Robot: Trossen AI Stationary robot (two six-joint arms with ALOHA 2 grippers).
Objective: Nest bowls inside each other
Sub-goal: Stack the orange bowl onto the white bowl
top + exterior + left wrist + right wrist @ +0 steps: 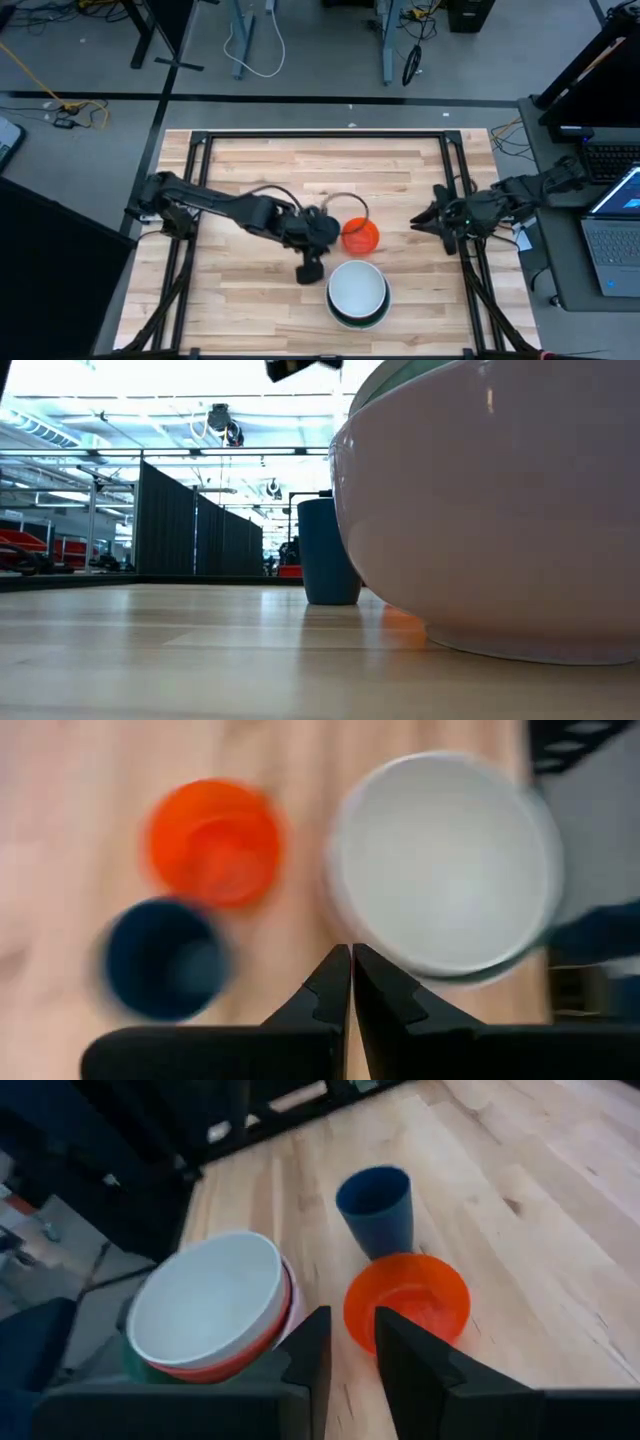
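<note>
I am looking at plain round bowls on the worktop (250,160). Just ahead of my left hand (351,982) sits a stack (358,295): a white bowl (208,1295) nested in a red bowl (262,1344), over green. An orange bowl (215,840) and a dark blue cup (162,958) are standing empty beside it. My left hand is hovering, fingers pressed together. My right hand (350,1355) is holding nothing, fingers slightly parted.

One stack of four nested bowls (210,1315) sits lower left of the frame, with one orange bowl (407,1302) and one blue cup (376,1208).
</note>
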